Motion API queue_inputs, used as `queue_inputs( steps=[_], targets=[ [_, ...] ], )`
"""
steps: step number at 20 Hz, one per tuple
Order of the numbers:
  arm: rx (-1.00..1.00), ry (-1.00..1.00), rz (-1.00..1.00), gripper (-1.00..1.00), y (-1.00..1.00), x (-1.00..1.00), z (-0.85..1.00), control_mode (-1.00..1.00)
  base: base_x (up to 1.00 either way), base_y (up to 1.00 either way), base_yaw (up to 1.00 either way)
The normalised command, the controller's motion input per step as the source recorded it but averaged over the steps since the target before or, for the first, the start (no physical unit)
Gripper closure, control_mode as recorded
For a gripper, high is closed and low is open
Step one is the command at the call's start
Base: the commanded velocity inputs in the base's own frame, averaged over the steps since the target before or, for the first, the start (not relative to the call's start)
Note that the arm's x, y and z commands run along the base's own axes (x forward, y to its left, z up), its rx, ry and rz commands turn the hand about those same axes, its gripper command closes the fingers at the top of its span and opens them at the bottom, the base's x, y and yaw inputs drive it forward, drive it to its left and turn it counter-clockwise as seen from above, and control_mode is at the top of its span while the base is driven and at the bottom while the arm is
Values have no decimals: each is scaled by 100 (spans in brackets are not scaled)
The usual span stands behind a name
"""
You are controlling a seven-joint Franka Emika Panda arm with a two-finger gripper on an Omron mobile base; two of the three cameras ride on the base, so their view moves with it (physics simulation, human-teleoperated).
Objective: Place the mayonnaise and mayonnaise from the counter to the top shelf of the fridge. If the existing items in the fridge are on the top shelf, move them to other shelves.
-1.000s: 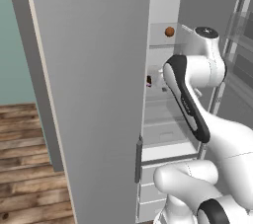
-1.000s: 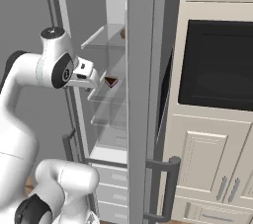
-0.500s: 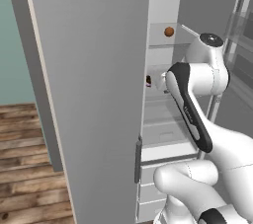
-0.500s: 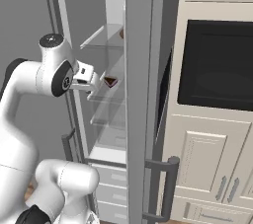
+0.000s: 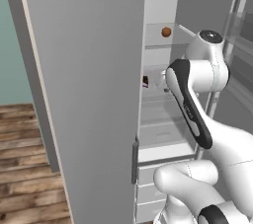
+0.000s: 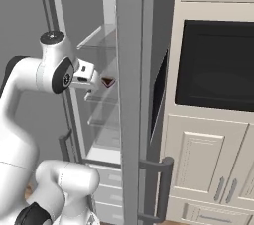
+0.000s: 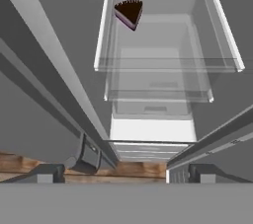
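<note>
The fridge (image 6: 74, 1) stands with both doors open. A tiny orange-brown ball (image 5: 166, 31) rests on the top shelf (image 5: 160, 46). One shelf lower lies a dark, pink-tinged wedge (image 6: 107, 82), which also shows in the left base view (image 5: 145, 81) and in the hand view (image 7: 129, 12). My gripper (image 6: 96, 83) hovers just in front of that wedge, open, with nothing between its fingers. The hand looks steeply down over the glass shelves (image 7: 163, 40). The mayonnaise jars and the counter are out of view.
The broad grey left door (image 5: 84, 70) and the right door (image 6: 134, 95) with its handle (image 6: 163, 184) flank the arm. White drawers (image 7: 150, 129) sit below the shelves. A dark oven (image 6: 218, 65) in cream cabinets lies to the right. Wooden floor (image 5: 29, 168) lies to the left.
The arm has shifted slightly and the hand has eased back a little from the wedge. The wedge and the orange ball lie where they were.
</note>
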Motion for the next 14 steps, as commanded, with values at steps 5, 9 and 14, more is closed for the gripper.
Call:
queue_inputs(
  steps=[5,9,14],
  targets=[
    [0,0,0,-100,0,0,0,100,29,-28,0],
    [0,0,0,-100,0,0,0,100,46,-20,-1],
    [0,0,0,-100,0,0,0,100,53,-24,-2]
  ],
)
